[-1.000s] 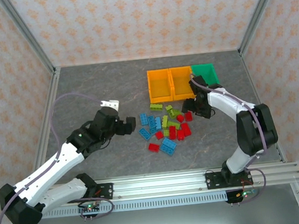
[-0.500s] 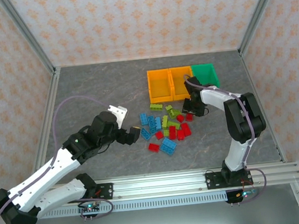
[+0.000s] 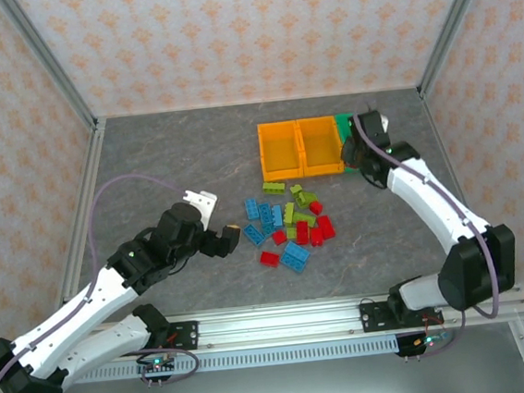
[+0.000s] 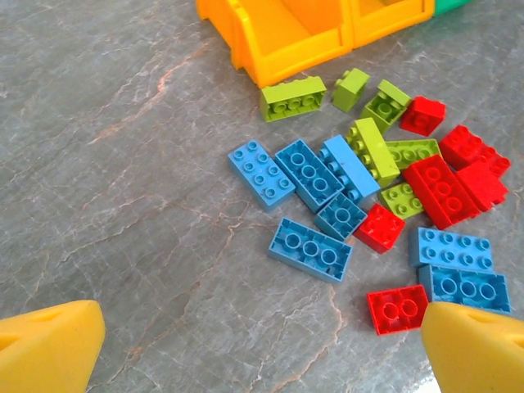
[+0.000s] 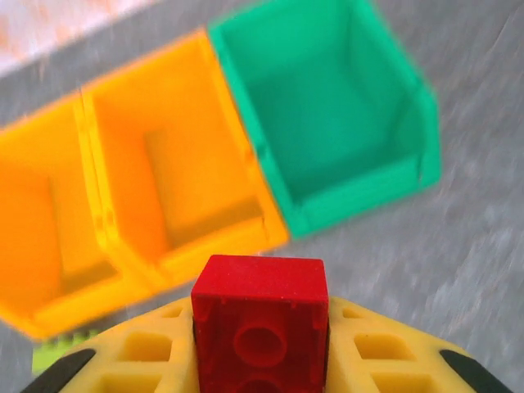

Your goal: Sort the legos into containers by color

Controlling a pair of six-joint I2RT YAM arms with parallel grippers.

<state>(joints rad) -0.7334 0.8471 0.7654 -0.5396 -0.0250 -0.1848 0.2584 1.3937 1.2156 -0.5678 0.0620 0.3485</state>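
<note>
Delivery step: the right gripper (image 3: 359, 145), clenched on a red brick (image 5: 260, 323), hovers over the green bin (image 5: 409, 123), at 1 o'clock of the lego pile (image 4: 360, 168). Next, probably, it picks red's bin, perhaps the green bin, centres and releases. The left gripper (image 4: 262, 344) is spread, at the pile's 9 o'clock.

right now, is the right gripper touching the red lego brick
Touching. The right wrist view shows the red lego brick pressed between the right gripper's yellow fingers, with no gap on either side.
</note>
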